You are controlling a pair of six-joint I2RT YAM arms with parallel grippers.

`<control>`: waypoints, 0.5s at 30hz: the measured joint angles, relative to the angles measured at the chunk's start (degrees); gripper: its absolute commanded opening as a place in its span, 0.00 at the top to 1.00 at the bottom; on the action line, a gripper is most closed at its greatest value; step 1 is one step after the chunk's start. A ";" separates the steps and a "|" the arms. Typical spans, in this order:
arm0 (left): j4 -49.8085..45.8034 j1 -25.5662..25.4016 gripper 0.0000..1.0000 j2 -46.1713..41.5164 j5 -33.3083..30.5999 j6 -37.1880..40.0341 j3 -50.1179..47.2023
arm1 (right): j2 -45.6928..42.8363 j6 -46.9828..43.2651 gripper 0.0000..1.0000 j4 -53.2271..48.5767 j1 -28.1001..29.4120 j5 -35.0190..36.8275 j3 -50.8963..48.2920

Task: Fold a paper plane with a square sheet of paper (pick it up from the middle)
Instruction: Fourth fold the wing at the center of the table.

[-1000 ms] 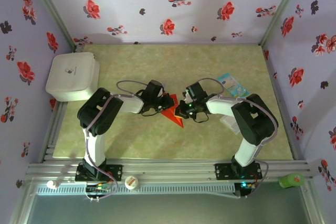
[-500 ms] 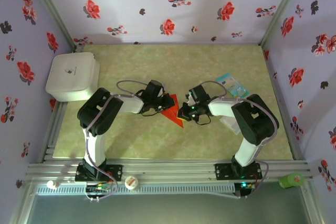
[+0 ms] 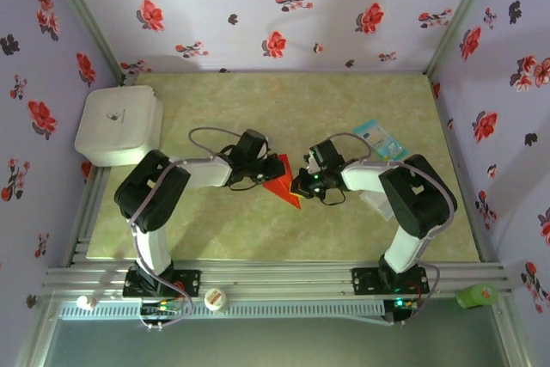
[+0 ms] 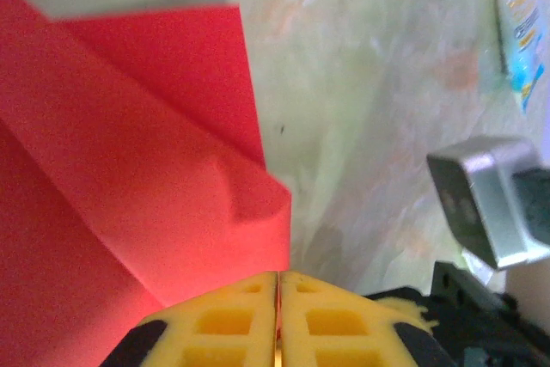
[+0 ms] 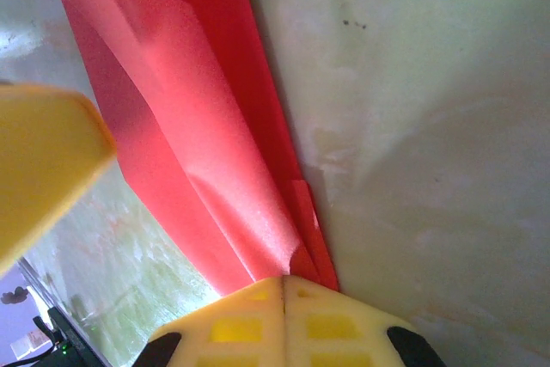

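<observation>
The pale green marbled worktop (image 3: pixel 344 229) carries two arms, the left arm (image 3: pixel 163 191) and the right arm (image 3: pixel 414 199), both bent inward so that they meet near the middle. A white lidded box (image 3: pixel 119 125) sits at the left rear edge. Between the arms is the red paper (image 3: pixel 282 185), partly folded into a pointed wedge with creases running along it, its tip aimed toward the near edge. A small blue-and-white packet (image 3: pixel 378 138) lies flat to the right rear, well apart from the paper. The left end effector (image 3: pixel 268 172) has its yellow fingers slightly apart at the paper's left side; the left wrist view shows a folded red edge (image 4: pixel 129 195) running into their seam (image 4: pixel 277 298). The right end effector (image 3: pixel 299 183) is closed, pinching a folded ridge of the paper (image 5: pixel 215 143) at its fingertips (image 5: pixel 284 285).
</observation>
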 measured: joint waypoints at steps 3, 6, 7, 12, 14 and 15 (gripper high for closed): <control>-0.24 -1.05 0.91 0.39 0.44 -0.02 0.00 | 0.00 0.00 1.00 0.00 0.00 0.00 0.00; -0.11 -1.53 0.90 1.20 0.92 -0.02 0.02 | -0.02 0.00 1.00 0.00 0.00 0.00 -0.02; -0.09 -1.57 0.90 1.51 1.05 -0.02 0.02 | -0.02 -0.02 1.00 0.00 0.00 0.02 -0.04; -0.17 -1.62 0.90 3.45 1.05 -0.04 0.35 | -0.02 -0.39 1.00 0.11 0.00 0.00 -0.09; -0.26 -1.51 0.91 4.15 1.05 -0.22 0.72 | -0.02 -0.46 1.00 0.15 0.00 0.00 -0.15; -0.42 -1.44 0.91 4.26 0.96 -0.31 0.96 | -0.09 -0.63 1.00 0.17 0.00 0.00 -0.22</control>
